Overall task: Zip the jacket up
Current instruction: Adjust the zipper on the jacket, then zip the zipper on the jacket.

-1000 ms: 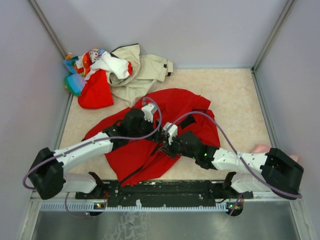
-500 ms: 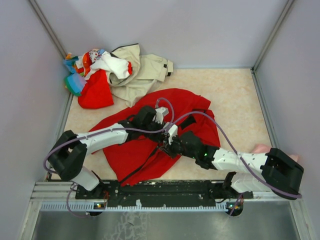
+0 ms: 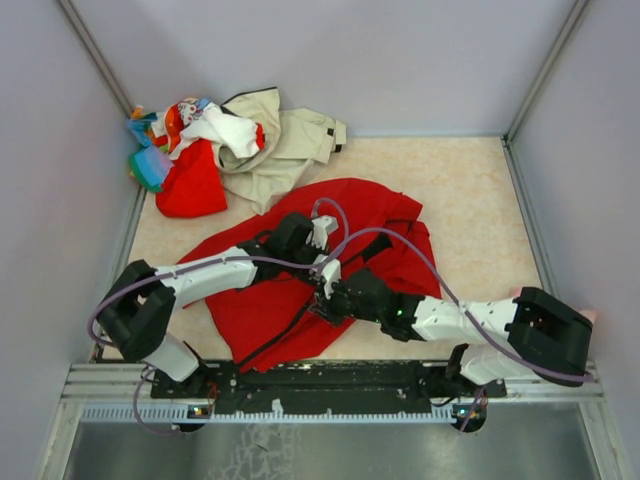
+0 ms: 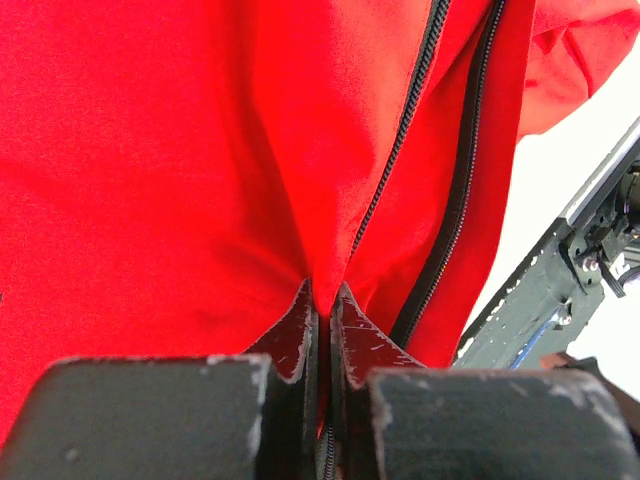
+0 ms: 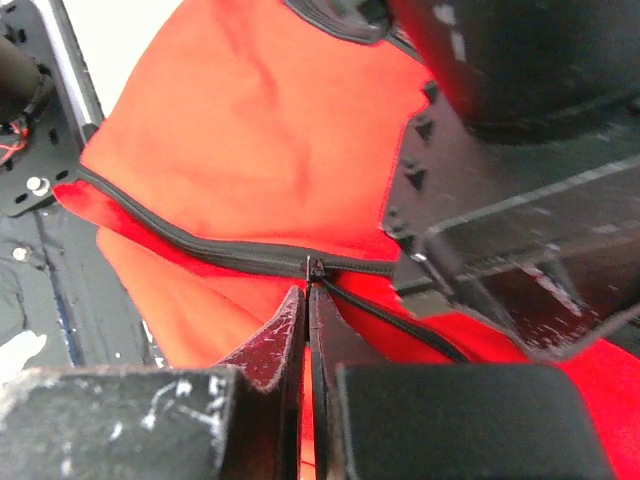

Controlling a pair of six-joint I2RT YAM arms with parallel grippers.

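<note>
On the beige table (image 3: 470, 190) the red jacket (image 3: 385, 215) lies crumpled centrally, its zipper (image 3: 290, 330) running diagonally near-left to far-right. The left gripper (image 4: 322, 300) clamps jacket fabric; the right gripper (image 5: 305, 290) clamps the zipper.

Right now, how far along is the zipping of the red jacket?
Done: a stretch of zipper looks closed up to the slider. In hand: the right gripper is shut on the slider, and the left gripper pinches the jacket beside the zipper. Left: beyond it the two zipper tracks lie apart, so most remains.
</note>
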